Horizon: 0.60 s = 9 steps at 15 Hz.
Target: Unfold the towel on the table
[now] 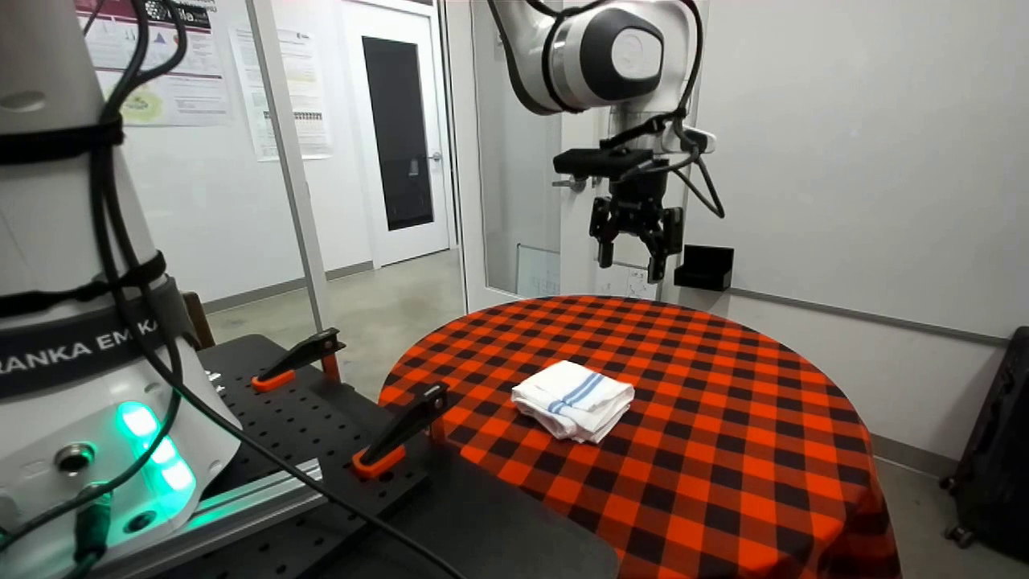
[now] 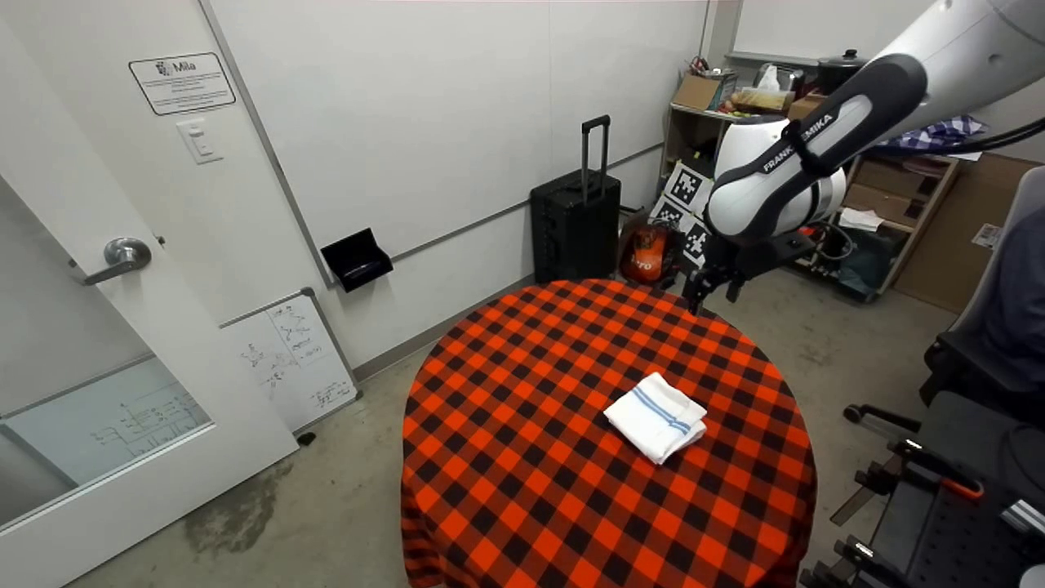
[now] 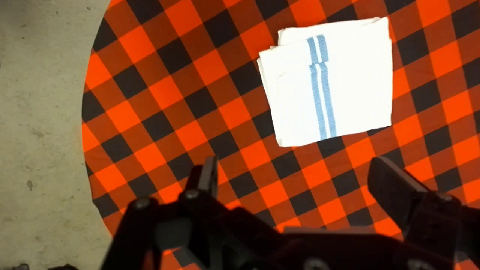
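Observation:
The white towel [image 1: 547,394] lies folded in a compact, layered square on the round table [image 1: 723,458] with its red-and-black checked cloth. Blue stripes run across its top face. The towel also shows in an exterior view [image 2: 645,429] and in the wrist view [image 3: 360,82], where its layers are slightly offset at the left edge. My gripper [image 1: 631,262] is open and empty, well above the table. In the wrist view the gripper [image 3: 294,160] has its fingers wide apart, with the towel beyond the fingertips. The towel's underside is hidden.
A black mounting bench [image 1: 321,450] with orange-tipped clamps [image 1: 398,434] borders the table near the robot base. A whiteboard wall with a black holder [image 1: 705,268] stands behind the table. A black suitcase [image 2: 575,229] and a chair [image 2: 992,327] stand on the floor.

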{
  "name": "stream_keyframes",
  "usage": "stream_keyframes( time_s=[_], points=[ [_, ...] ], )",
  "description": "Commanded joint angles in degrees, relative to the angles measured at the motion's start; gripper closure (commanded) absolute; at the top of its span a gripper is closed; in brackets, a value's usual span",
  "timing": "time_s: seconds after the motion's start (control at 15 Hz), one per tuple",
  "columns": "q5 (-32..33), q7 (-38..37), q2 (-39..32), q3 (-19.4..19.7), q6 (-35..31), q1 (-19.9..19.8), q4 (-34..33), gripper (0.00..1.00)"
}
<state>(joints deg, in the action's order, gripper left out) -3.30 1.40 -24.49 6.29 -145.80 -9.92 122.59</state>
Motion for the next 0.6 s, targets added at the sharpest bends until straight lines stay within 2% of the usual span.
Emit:
stream_keyframes(
  time_s=[0.0, 0.53],
  points=[
    [-3.4, 1.6, -9.3, -1.9, 0.7, -2.0, -8.4, 0.0],
    [-4.8, 3.4, -22.8, -4.4, 4.2, -5.3, -22.1, 0.0]
  ],
)
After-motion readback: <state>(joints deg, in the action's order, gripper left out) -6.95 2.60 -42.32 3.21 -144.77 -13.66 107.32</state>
